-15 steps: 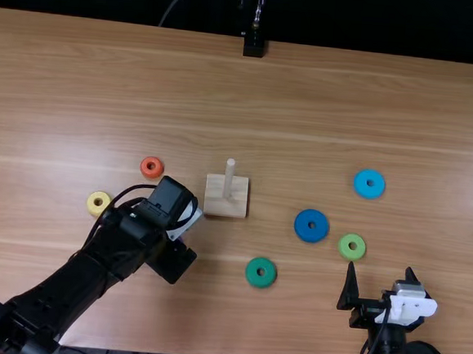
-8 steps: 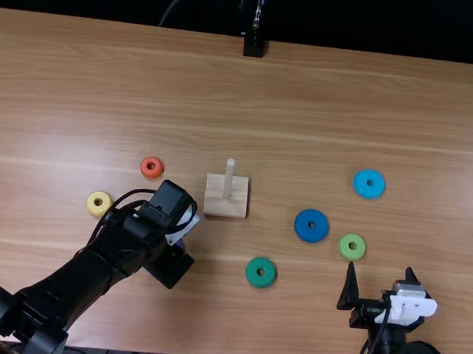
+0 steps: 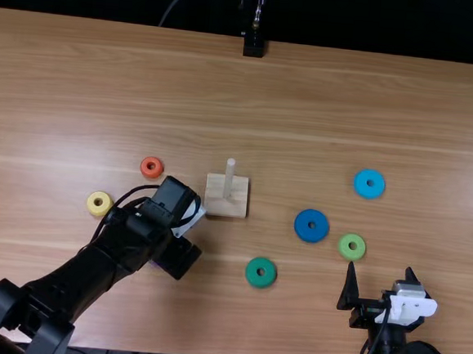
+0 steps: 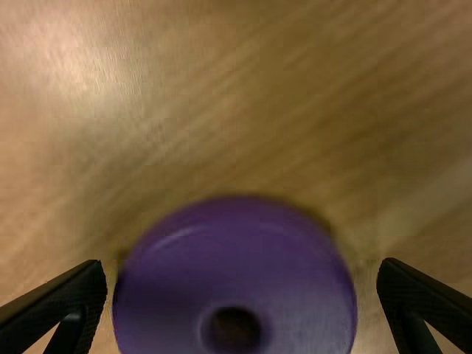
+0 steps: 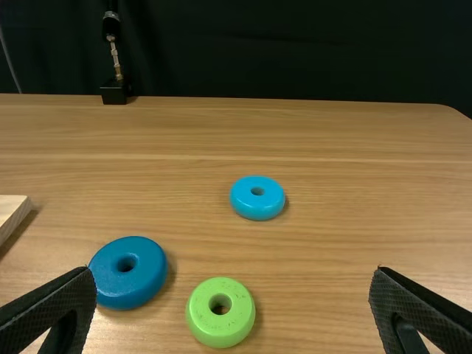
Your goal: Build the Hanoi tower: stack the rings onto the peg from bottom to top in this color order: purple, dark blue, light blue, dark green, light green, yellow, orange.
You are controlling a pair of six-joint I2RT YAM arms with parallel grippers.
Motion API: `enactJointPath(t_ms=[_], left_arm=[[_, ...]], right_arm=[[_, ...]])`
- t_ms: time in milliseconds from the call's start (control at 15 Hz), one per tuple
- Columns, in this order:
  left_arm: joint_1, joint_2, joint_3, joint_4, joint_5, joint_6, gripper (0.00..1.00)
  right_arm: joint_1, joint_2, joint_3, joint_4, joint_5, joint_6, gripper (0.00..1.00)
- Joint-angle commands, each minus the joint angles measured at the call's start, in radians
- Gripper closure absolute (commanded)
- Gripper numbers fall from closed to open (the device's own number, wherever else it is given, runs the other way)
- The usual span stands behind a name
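Peg (image 3: 230,170) on base (image 3: 225,206) (between rings (image 3: 360,185))

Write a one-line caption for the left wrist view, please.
The left end effector, open, frames the purple ring on the wooden table.

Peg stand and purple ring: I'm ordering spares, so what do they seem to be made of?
The peg stand looks like bare, matte wood: pale tan, no shine. The purple ring looks smooth and softly glossy, with a pale highlight near its edge; plastic or painted wood, I can't tell.
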Motion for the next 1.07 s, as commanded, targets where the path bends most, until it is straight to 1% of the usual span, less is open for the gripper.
enactJointPath(t_ms=[0,467,733,867,933,1000], left_arm=[[-0.015,0.019,-0.003,0.004,0.013,0.011,0.0],[-0.012,0.018,-0.014,-0.011,0.013,0.012,0.0],[-0.011,0.016,-0.016,-0.011,0.018,0.012,0.0],[-0.009,0.012,-0.016,-0.013,0.018,0.012,0.34],[-0.009,0.012,-0.017,-0.015,0.016,0.011,0.47],[-0.009,0.01,-0.017,-0.022,0.016,0.009,0.56]], right_arm=[[-0.014,-0.013,-0.065,-0.073,0.004,0.003,0.0],[-0.014,-0.013,-0.065,-0.073,0.004,0.003,0.0],[-0.014,-0.013,-0.065,-0.073,0.004,0.003,0.0],[-0.014,-0.013,-0.065,-0.073,0.004,0.003,0.0],[-0.014,-0.013,-0.065,-0.073,0.004,0.003,0.0],[-0.014,-0.013,-0.065,-0.073,0.004,0.003,0.0]])
